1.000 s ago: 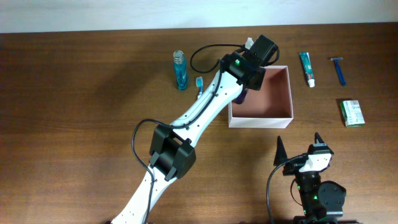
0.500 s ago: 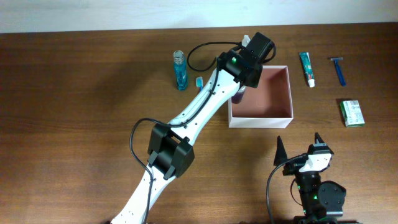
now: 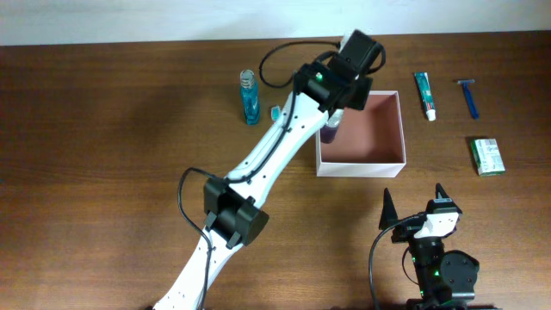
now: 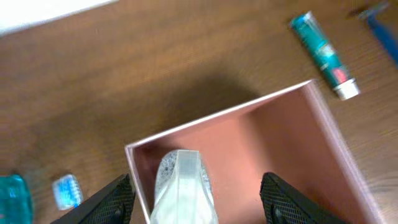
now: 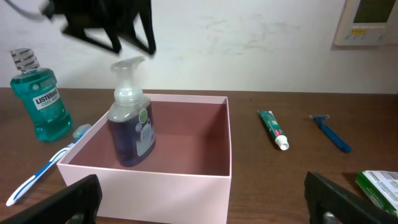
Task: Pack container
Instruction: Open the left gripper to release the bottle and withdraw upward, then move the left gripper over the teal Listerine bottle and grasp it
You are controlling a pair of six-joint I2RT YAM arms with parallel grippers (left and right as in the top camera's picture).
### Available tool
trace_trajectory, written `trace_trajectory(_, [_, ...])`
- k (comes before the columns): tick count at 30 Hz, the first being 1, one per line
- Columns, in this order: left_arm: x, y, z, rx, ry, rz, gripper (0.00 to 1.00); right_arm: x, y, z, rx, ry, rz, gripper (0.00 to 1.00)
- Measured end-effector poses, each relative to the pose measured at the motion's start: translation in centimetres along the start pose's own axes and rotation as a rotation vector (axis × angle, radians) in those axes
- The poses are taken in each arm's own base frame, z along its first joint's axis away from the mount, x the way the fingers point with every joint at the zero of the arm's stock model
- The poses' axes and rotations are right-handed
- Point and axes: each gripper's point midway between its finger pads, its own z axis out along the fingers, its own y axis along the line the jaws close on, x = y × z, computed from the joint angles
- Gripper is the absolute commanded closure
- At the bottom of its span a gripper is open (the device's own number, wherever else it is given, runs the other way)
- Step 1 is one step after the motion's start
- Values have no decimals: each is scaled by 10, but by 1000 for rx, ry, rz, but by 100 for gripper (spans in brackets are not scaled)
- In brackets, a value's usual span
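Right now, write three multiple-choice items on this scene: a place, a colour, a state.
1. The pump bottle stands where? A inside the container B left of it C behind it
2. The mouthwash bottle holds liquid that is: A red B teal C yellow
3. The left gripper has its fingers: A shut on the pump bottle B shut empty C open

A: it stands upright in the container's corner.
B: teal shows through the plastic.
C: the fingers sit apart on either side, off the bottle.
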Motion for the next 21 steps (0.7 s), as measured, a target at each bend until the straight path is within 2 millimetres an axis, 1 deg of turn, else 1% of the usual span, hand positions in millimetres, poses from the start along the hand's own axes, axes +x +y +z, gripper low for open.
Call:
trace_trajectory(3, [-13,5,-25,2,-33,-5,30,0,0,0,0,0,0,1])
trace_trajectory(6, [-21,24,-53,-34,-49,-19,30,0,0,0,0,0,-1,1])
trace_trajectory(7, [-22,35,-63,-55,-46,-26,30,0,0,0,0,0,-1,1])
trace_trajectory(8, [-23,51,-75,-81,-42,-40,30,0,0,0,0,0,-2,1])
trace_trajectory(9, [-24,62,-82,-99,-41,-53,30,0,0,0,0,0,-1,1])
trace_trajectory(11, [-20,92,-99,-147,-16,-90,30,0,0,0,0,0,-1,1])
trace_trajectory(12, [-17,109,-107,-174,4,-112,30,0,0,0,0,0,-1,1])
trace_trajectory(13, [-10,131,-115,-210,35,-139,30,0,0,0,0,0,-1,1])
trace_trajectory(14, [-7,148,-118,-234,52,-163,30,0,0,0,0,0,-1,1])
trace_trajectory(15, [-2,160,-119,-252,73,-179,30,0,0,0,0,0,0,1])
trace_trajectory(17, [4,179,-117,-267,102,-212,30,0,0,0,0,0,-2,1])
trace_trajectory(21, [10,202,-105,-271,137,-260,30,0,0,0,0,0,-1,1])
